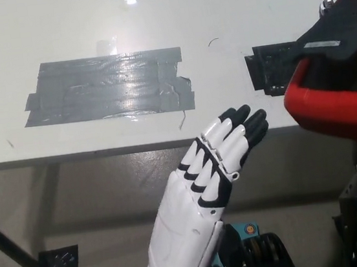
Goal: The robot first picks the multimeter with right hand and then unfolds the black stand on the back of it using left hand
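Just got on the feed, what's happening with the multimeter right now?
The red multimeter is held up at the right edge of the view, off the white table, with its back toward the camera. The right hand holding it is not visible. The black stand on its back sticks out, swung away from the case. The white left hand is in the middle of the view, fingers extended and apart, clear of the stand and holding nothing. A patch of grey tape lies on the table.
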You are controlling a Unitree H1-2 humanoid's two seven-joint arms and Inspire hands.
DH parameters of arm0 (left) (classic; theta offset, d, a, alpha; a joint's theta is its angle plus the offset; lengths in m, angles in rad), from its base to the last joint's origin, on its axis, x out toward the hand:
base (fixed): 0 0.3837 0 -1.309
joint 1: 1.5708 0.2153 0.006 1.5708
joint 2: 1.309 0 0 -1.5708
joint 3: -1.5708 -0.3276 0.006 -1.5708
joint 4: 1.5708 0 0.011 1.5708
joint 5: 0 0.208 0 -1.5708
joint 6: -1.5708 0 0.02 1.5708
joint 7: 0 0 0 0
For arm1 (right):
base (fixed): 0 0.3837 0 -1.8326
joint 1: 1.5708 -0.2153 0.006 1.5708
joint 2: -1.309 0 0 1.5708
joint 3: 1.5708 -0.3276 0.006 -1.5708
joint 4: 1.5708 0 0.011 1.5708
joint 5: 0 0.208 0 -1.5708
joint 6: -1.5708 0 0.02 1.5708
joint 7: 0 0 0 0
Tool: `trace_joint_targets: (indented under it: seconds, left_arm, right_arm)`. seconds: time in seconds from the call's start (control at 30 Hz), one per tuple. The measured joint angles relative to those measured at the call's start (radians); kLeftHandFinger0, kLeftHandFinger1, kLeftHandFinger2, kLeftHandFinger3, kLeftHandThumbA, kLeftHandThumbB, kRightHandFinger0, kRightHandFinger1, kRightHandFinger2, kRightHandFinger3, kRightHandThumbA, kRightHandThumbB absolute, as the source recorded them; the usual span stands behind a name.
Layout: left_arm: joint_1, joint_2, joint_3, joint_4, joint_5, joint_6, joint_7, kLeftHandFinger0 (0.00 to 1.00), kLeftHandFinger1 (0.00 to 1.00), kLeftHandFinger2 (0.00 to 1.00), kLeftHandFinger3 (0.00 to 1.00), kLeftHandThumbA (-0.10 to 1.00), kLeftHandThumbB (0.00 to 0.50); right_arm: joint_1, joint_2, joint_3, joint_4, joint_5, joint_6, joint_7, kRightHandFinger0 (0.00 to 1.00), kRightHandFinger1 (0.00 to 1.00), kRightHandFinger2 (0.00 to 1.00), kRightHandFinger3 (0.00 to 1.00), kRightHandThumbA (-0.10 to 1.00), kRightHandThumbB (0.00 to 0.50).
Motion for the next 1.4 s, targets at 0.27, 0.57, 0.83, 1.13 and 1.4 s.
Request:
trace_joint_targets:
  seconds: [0.27, 0.57, 0.83, 1.13, 1.4]
  left_arm:
    - [-0.007, 0.008, 0.085, 0.000, -0.010, -0.012, 0.015, 1.00, 1.00, 0.98, 1.00, 1.00, 0.313]
    - [0.025, 0.075, 0.141, 0.001, -0.027, -0.020, 0.018, 1.00, 1.00, 1.00, 1.00, 1.00, 0.258]
    - [0.088, 0.126, 0.160, 0.031, -0.033, -0.028, 0.019, 1.00, 1.00, 1.00, 1.00, 1.00, 0.256]
    - [0.138, 0.153, 0.178, 0.064, -0.036, -0.031, 0.019, 1.00, 1.00, 1.00, 1.00, 1.00, 0.216]
    - [0.170, 0.160, 0.186, 0.083, -0.035, -0.038, 0.019, 1.00, 0.97, 1.00, 1.00, 1.00, 0.199]
  right_arm:
    - [-0.001, -0.098, -0.041, 0.122, -0.044, -0.004, 0.027, 0.00, 0.38, 0.89, 1.00, -0.10, 0.017]
    - [-0.018, -0.332, -0.059, 0.431, -0.211, -0.010, 0.106, 0.00, 0.19, 0.80, 0.83, -0.10, 0.112]
    - [-0.041, -0.466, 0.016, 0.705, -0.375, -0.009, 0.117, 0.00, 0.29, 0.75, 0.84, -0.10, 0.150]
    - [-0.134, -0.589, 0.202, 1.026, -0.542, 0.001, 0.144, 0.00, 0.25, 0.72, 0.96, -0.10, 0.172]
    - [-0.251, -0.641, 0.419, 1.333, -0.688, 0.001, 0.218, 0.00, 0.35, 0.86, 0.92, -0.10, 0.176]
